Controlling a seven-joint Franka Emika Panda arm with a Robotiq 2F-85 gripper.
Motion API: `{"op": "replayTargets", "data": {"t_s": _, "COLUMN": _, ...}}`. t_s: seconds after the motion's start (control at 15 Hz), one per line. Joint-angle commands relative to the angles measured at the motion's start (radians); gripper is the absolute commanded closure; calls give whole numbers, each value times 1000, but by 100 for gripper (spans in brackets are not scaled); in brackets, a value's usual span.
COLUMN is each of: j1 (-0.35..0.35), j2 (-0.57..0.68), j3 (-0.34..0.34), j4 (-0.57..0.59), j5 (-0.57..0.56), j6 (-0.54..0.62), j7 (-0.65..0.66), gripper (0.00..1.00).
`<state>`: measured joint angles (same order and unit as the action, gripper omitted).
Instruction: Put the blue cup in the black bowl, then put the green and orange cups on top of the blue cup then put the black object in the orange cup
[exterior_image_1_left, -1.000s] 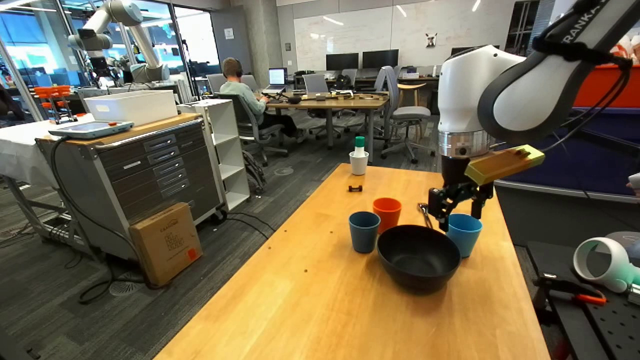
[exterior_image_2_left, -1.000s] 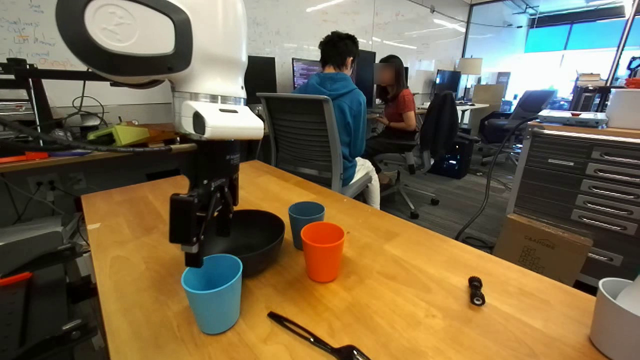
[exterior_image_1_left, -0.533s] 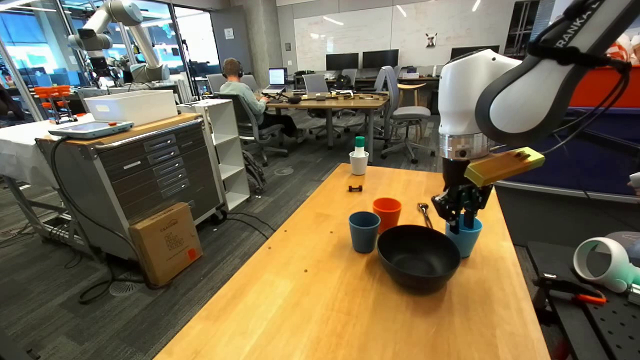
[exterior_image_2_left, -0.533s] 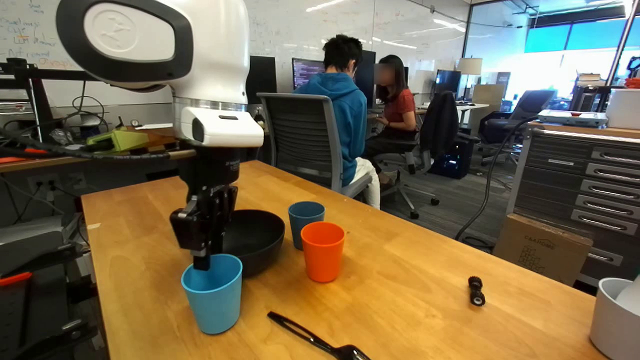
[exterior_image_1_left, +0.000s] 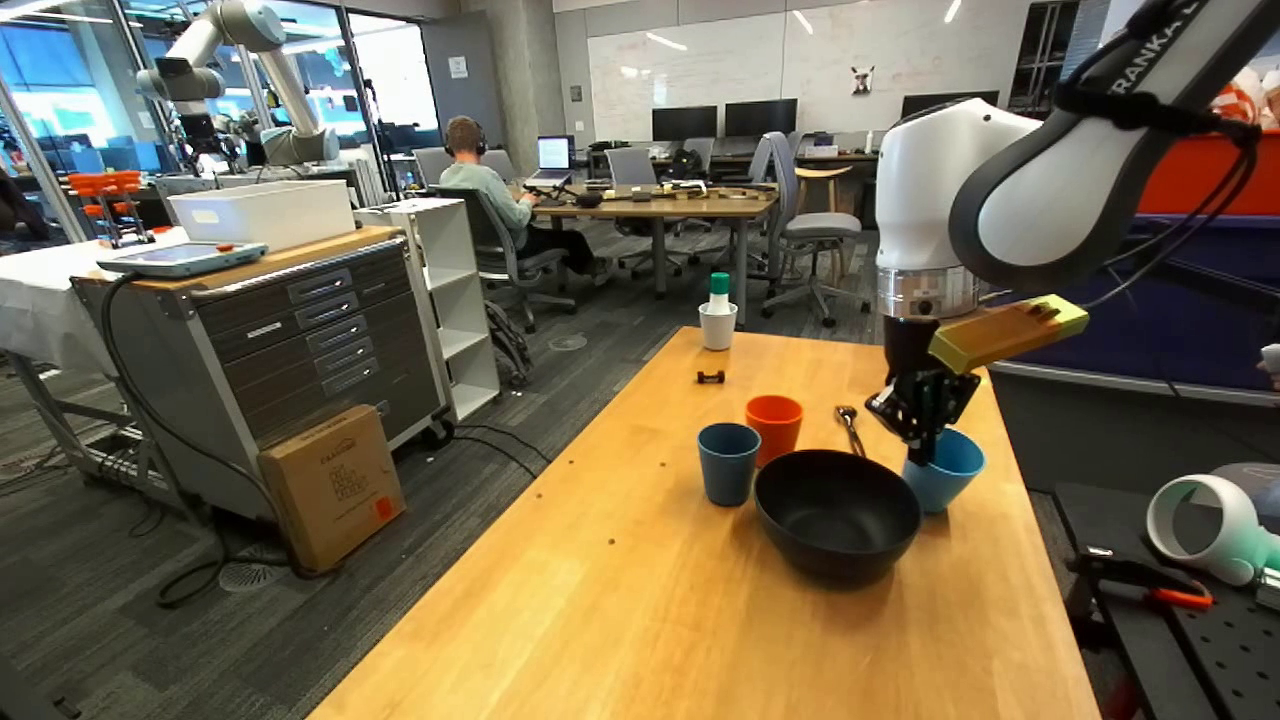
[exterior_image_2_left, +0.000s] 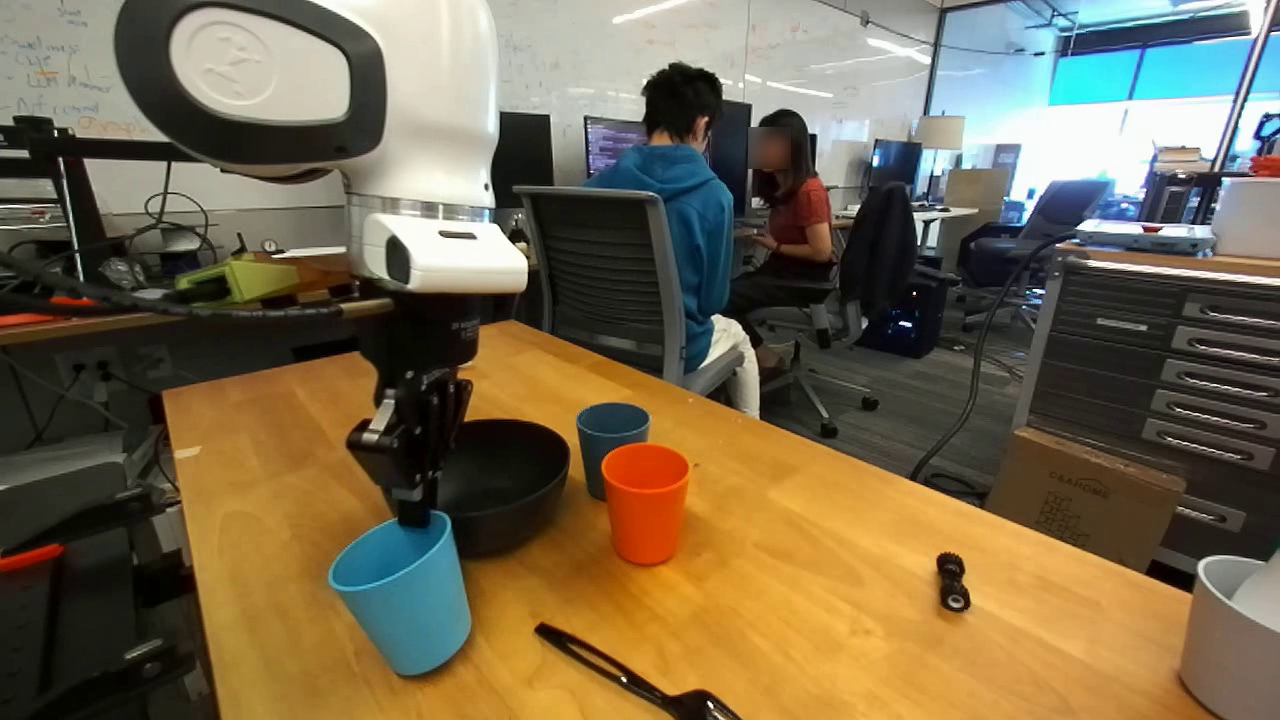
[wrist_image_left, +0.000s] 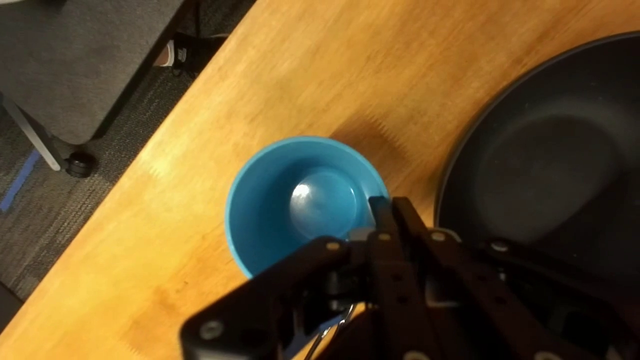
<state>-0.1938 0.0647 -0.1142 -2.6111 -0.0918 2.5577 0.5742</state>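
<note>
My gripper is shut on the rim of the light blue cup, one finger inside the wall and one outside. The blue cup tilts away from the black bowl in both exterior views; its base looks to be at table level. Close beside it stands the bowl, with nothing inside. The teal-green cup and the orange cup stand upright past the bowl, near each other. A dark fork-like utensil, the black object, lies flat on the table; the gripper mostly covers it in the wrist view.
A small dumbbell-shaped black piece lies farther along the wooden table. At the table's end is a white cup holding a green-topped bottle. The table's edge runs close to the blue cup in the wrist view. People sit in the background.
The gripper came down a little and its fingers closed from wide apart onto the blue cup's rim. The cup went from upright to tilted, its mouth swinging away from the bowl.
</note>
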Motion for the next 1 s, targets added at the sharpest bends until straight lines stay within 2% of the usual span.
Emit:
{"op": "replayTargets", "data": {"t_s": 0.0, "j1": 23, "j2": 0, "j3": -21, "j4": 9, "j5": 30, "j6": 9, "j7": -35, "gripper": 94}}
{"op": "replayTargets", "data": {"t_s": 0.27, "j1": 27, "j2": -15, "j3": -18, "j4": 9, "j5": 35, "j6": -13, "j7": -46, "gripper": 99}}
{"op": "replayTargets", "data": {"t_s": 0.6, "j1": 33, "j2": -57, "j3": -17, "j4": 23, "j5": 24, "j6": -91, "j7": -54, "gripper": 99}}
{"op": "replayTargets", "data": {"t_s": 0.93, "j1": 36, "j2": -127, "j3": -6, "j4": 68, "j5": 77, "j6": -286, "j7": -153, "gripper": 99}}
